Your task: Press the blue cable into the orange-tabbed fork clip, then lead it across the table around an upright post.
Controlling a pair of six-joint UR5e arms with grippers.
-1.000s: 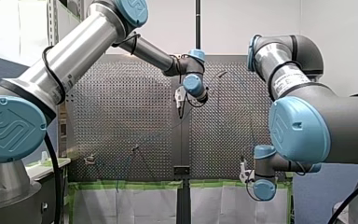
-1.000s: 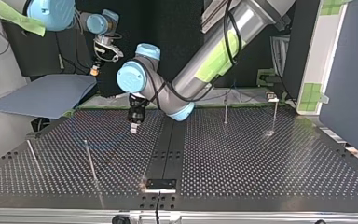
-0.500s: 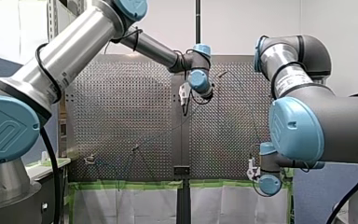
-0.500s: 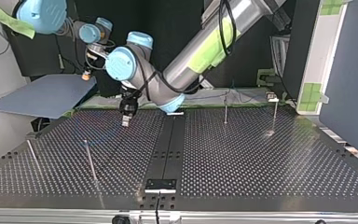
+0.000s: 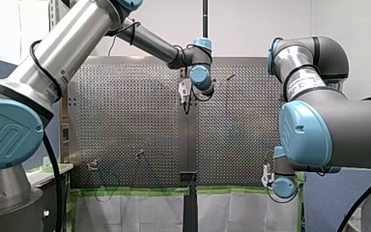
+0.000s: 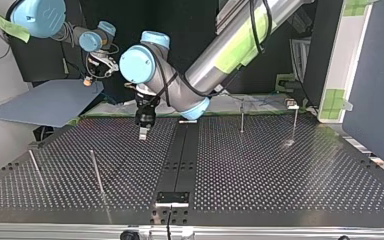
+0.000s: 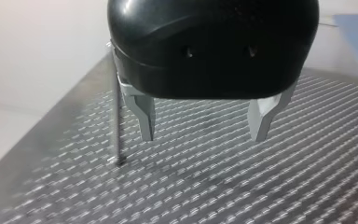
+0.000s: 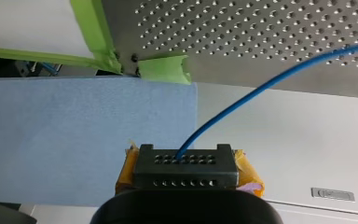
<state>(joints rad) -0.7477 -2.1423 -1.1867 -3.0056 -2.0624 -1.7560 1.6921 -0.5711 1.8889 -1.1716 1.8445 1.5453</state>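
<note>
Perforated metal table point(image 6: 280, 170), green tape point(image 8: 91, 28) at edge, white wall point(image 5: 251, 24).
Black L gripper point(image 7: 203, 137) spread above tbl; yellow-padded R gripper point(image 8: 186, 161) pinches thin blue cable point(image 8: 270, 81).

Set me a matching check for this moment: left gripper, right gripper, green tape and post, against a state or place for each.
Things:
1. left gripper
2. right gripper
3. green tape
4. post

States or places:
A. stuck at the table's corner
B. shut on the cable
C. upright, beside the left gripper
D. open, empty, over the table

Pairs: 1-D, 2-B, 3-A, 4-C
</note>
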